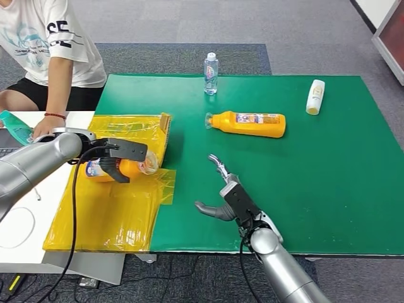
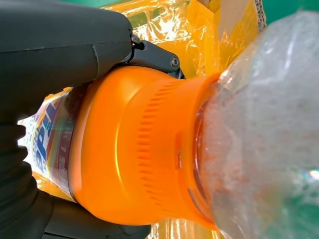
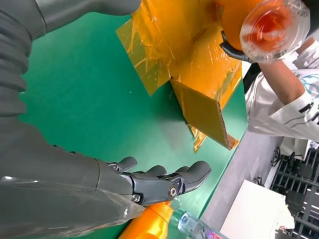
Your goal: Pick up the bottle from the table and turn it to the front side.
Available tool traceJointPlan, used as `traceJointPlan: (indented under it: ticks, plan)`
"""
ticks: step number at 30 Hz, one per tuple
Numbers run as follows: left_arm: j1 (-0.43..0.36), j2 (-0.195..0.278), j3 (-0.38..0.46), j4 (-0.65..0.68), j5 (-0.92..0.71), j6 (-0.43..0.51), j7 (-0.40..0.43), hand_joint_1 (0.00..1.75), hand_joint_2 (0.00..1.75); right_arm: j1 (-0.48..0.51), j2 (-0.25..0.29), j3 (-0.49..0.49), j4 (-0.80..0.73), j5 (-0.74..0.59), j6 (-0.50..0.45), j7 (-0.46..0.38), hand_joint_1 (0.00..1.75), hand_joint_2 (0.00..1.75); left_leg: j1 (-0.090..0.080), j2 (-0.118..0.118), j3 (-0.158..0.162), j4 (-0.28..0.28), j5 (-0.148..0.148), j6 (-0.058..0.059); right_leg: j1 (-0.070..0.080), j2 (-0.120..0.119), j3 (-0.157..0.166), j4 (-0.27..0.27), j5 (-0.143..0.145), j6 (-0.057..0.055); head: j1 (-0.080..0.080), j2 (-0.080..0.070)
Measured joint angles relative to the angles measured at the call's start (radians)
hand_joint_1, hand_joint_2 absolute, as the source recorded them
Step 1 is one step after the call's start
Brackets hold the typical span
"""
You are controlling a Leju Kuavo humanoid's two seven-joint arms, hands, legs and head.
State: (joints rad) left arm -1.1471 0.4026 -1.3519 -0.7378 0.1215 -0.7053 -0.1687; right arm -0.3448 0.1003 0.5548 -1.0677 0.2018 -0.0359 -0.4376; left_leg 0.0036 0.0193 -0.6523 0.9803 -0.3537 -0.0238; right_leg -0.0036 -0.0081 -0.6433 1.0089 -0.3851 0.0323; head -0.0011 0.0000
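Bottle: we see an orange bottle (image 1: pixel 125 168) with a clear cap, lying on its side in the left hand (image 1: pixel 114 158), above a yellow plastic sheet (image 1: pixel 114 214) at the left end of the table.
Left hand: its dark fingers (image 1: pixel 117 170) wrap around the bottle's body, thumb on the near side; in the left wrist view the orange shoulder and clear cap (image 2: pixel 263 129) stick out past the grip.
Right hand: we find the right hand (image 1: pixel 224 196) low over the green mat (image 1: pixel 333 189), near the front edge, fingers spread apart and holding nothing.
Second bottle: another orange bottle (image 1: pixel 247 124) lies on its side on the mat, well apart from both hands.
Other items: a small clear water bottle (image 1: pixel 211 73) stands at the mat's far edge; a white bottle (image 1: pixel 315 96) lies toward the far right.
Box: a cardboard piece wrapped in yellow film (image 1: pixel 164 136) sits just beside the held bottle.
Person: we see a person in a white shirt (image 1: pixel 52 38) seated at the far left, one hand (image 1: pixel 45 126) on the white table (image 1: pixel 19 221).
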Motion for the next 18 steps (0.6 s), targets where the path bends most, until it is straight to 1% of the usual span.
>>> traceJointPlan:
  ticks: [2,4,6,8,18]
  plan:
    - [0.002,-0.001,0.000,0.002,-0.003,0.012,-0.001,1.75,1.75,0.000,0.000,0.002,0.000,0.000,0.000,0.000,0.00,1.75,0.000,0.000,0.000,0.000,0.000,0.000,0.000,0.000,0.000,0.000,0.000,0.000,0.000,0.000]
    - [0.005,-0.002,0.001,0.003,-0.006,0.023,-0.005,1.08,1.75,0.000,0.000,0.003,0.000,0.000,0.000,0.000,0.00,1.75,0.000,0.000,0.000,0.000,0.000,0.000,0.000,0.000,0.000,0.000,0.000,0.000,0.000,0.000]
    - [0.008,-0.004,0.002,0.005,-0.009,0.032,-0.011,0.21,1.75,0.000,0.000,0.006,0.000,0.000,0.000,0.000,0.00,1.75,0.000,0.000,0.000,0.000,0.000,0.000,0.000,0.000,0.000,0.000,0.000,0.000,0.000,0.000]
    - [0.013,-0.005,0.005,0.006,-0.012,0.041,-0.016,0.00,1.75,0.000,0.000,0.009,0.000,0.001,0.000,0.000,0.00,1.75,0.000,0.000,0.000,0.000,0.000,0.000,0.000,0.000,0.000,0.000,0.000,0.000,0.000,0.000]
    - [0.030,-0.006,0.030,0.008,-0.033,0.050,-0.043,0.00,1.75,0.000,0.000,0.018,0.002,0.002,0.001,0.003,0.00,1.75,0.000,0.000,0.000,0.000,0.000,0.000,0.000,0.000,0.000,0.000,0.000,0.000,0.000,0.000]
